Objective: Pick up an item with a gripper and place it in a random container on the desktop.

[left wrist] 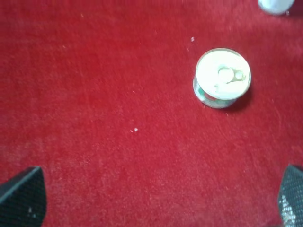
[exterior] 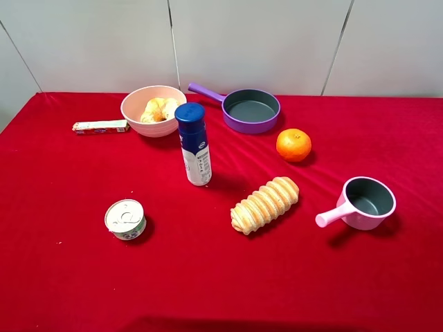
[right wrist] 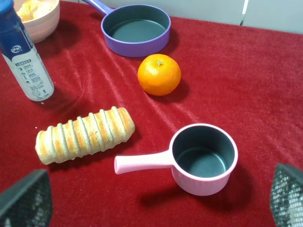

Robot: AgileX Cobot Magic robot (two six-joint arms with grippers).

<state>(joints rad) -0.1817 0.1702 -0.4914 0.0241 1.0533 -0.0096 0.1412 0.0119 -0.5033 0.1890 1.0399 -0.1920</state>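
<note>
The golden-yellow twisted bread ring (exterior: 158, 109) lies inside the wide, round, pale pink bowl (exterior: 133, 113), its glossy braided crust showing above the smooth rim; the bowl stands at about eleven o'clock on the table as the high camera sees it. The desktop (exterior: 62, 277) is clothed in bright red fabric with a short velvety nap, lightly creased near the middle and dotted with a few pale crumbs. Just beside the bowl at its nine o'clock lies a small flat rectangular packet (exterior: 101, 126), and at its three o'clock a shallow purple pan (exterior: 251, 111) with a dark matte inside and a straight handle. An upright white bottle (exterior: 194, 144) with a blue cap and printed label stands near the centre. At about five o'clock from it rests a long ridged bread loaf (exterior: 265, 205), tan with browned ribs. A dimpled orange (exterior: 293, 144) sits at two o'clock, and a small pink handled pot (exterior: 368, 202) with a grey lining at four o'clock. A low round tin (exterior: 125, 219) with a pale pull-tab lid sits at eight o'clock. Behind the table runs a plain pale panelled wall (exterior: 263, 41) with thin seams. The left gripper (left wrist: 156, 198) and the right gripper (right wrist: 156, 201) each show only two dark textured fingertips set far apart at the frame edges, spread wide with nothing held between them, the left one hanging over bare cloth.
</note>
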